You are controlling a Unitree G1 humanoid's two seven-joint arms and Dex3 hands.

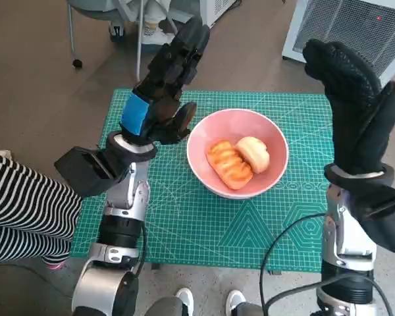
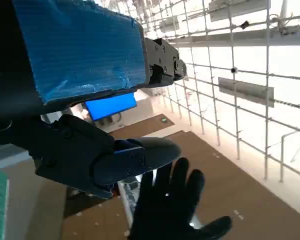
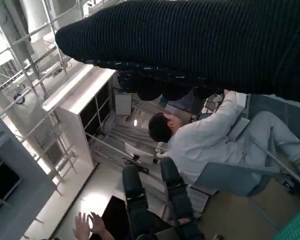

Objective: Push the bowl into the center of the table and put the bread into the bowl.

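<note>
Both task steps appear complete: on the green mat [image 1: 184,237] the pink bowl [image 1: 276,172] sits near the centre holding two bread pieces [image 1: 229,163], while left hand [image 1: 163,92] and right hand [image 1: 359,108] hover raised, spread, empty.

1. The bowl [image 1: 214,135] is pink.
2. One bread [image 1: 229,164] is orange-brown with ridges; the other bread [image 1: 253,153] is pale cream.
3. The cutting mat [image 1: 184,224] is teal with pale grid lines.
4. The left hand [image 1: 164,85] is black with blue tape.
5. The right hand [image 1: 359,108] wears black knit.
6. A person's trouser legs have black-and-white stripes.
</note>
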